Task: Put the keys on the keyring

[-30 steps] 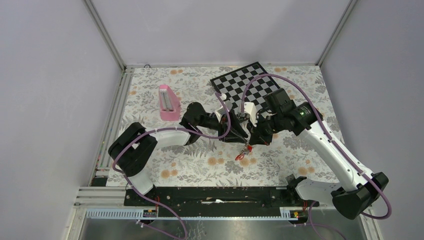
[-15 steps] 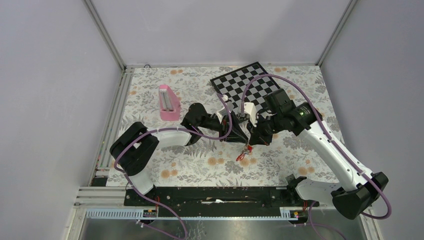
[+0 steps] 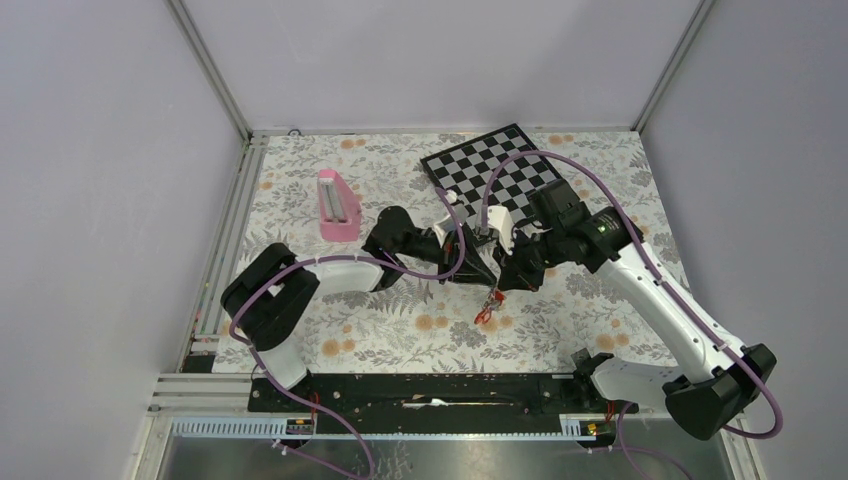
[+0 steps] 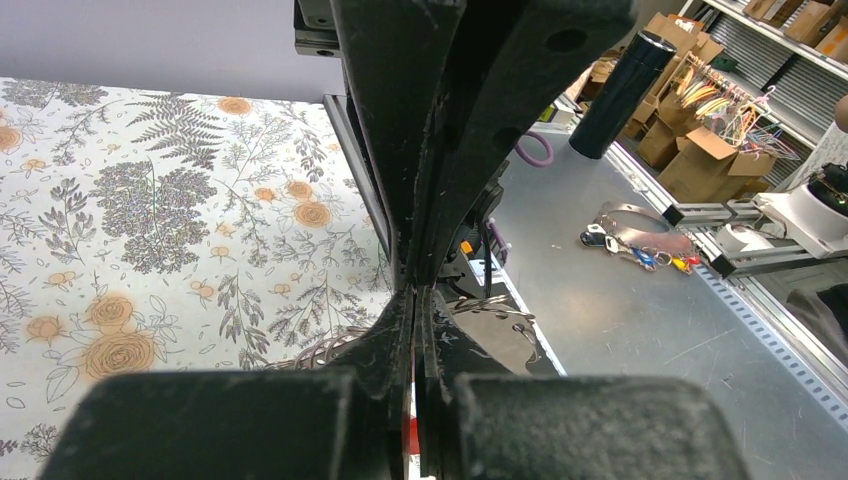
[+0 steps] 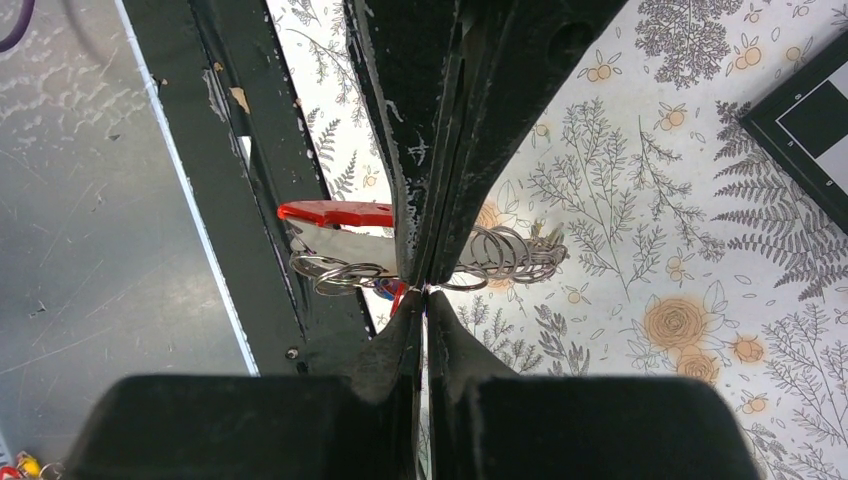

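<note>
My right hand (image 5: 425, 292) is pinched fully shut on a thin wire ring (image 5: 350, 270), which I take to belong to one of the keys. My left hand (image 4: 413, 296) is closed too, pads together with only a red sliver low between them. I judge that sliver to be the keyring, though its own camera shows too little to be sure. The two hands meet tip to tip above the middle of the tabletop (image 5: 640, 200). The keyring (image 5: 335, 213) hangs just beneath them, red side up and grey side under it, with a coil of rings (image 5: 505, 255) bunched on the grey side.

To do this well I'd hold the left hand dead steady as the anchor and let only the right one move, in small strokes. The wire ring should be turned square to the keyring's bar before I push. I shouldn't slacken either pinch until it has slid on, and the coil must not snag it
</note>
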Motion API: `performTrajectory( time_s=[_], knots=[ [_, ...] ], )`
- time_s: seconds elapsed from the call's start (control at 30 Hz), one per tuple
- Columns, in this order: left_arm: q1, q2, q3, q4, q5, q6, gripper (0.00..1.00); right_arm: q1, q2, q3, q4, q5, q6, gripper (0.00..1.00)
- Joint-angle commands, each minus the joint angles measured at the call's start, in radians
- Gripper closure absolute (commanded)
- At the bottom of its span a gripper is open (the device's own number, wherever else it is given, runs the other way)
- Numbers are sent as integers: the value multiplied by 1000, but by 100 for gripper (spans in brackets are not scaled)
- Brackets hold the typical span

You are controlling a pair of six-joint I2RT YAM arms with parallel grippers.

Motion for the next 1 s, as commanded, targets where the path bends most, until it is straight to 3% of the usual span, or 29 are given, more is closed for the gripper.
performTrajectory(
  time_s=[0.0, 0.07, 0.17, 0.27, 0.43, 0.6, 0.97],
  knots=[
    [-2, -14, -1, 81, 13, -15, 100, 11, -43, -5, 57, -5, 8, 93],
    [0, -18, -12, 127, 15, -48, 100, 11, -64, -16, 77, 7, 11, 89],
    [8, -17, -29, 268, 9, -140, 100, 11, -98, -44, 122, 31, 18, 73],
    [18, -19, -31, 308, -3, -194, 100, 10, -140, -75, 181, 65, 28, 67],
    [28, -40, -37, 250, -36, -221, 100, -6, -193, -107, 246, 39, 45, 65],
    [29, -78, -35, 91, -70, -161, 100, -40, -233, -133, 289, -30, 64, 65],
    [32, -111, -77, 172, -144, -229, 100, -101, -289, -208, 303, -268, 67, 60]
  ],
)
